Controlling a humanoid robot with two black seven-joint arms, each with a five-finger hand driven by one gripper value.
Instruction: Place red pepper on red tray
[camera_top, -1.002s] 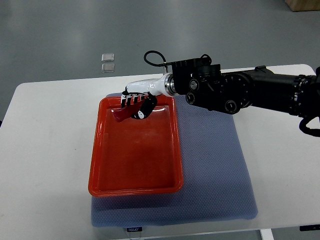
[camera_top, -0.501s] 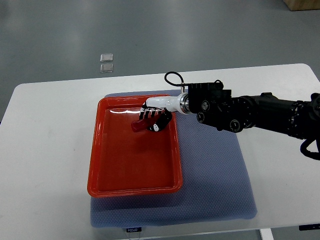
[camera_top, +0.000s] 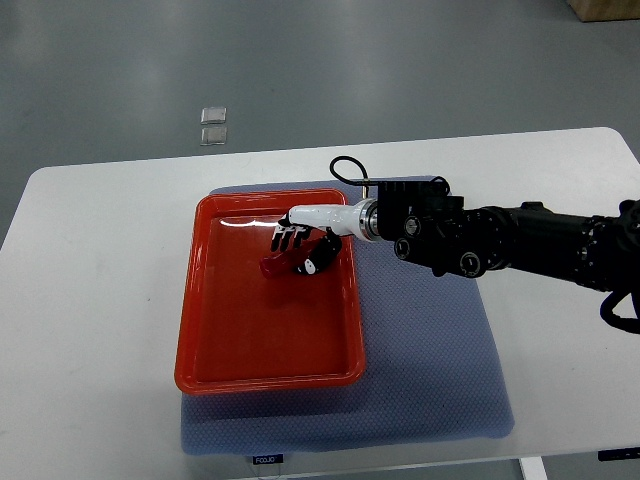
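Lowered, right robot hand (camera_top: 300, 245) releases red pepper (camera_top: 276, 265) inside red tray (camera_top: 200, 330).

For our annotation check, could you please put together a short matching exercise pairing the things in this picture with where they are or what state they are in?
Column one:
1. red pepper
2. red tray
3. blue mat
4. right robot hand

Column two:
A. lies on the white table, under the tray
B. fingers opening around the pepper
C. rests on the mat, on its left part
D. lowered into the far part of the tray

Pairs: 1-D, 2-C, 3-A, 4-B
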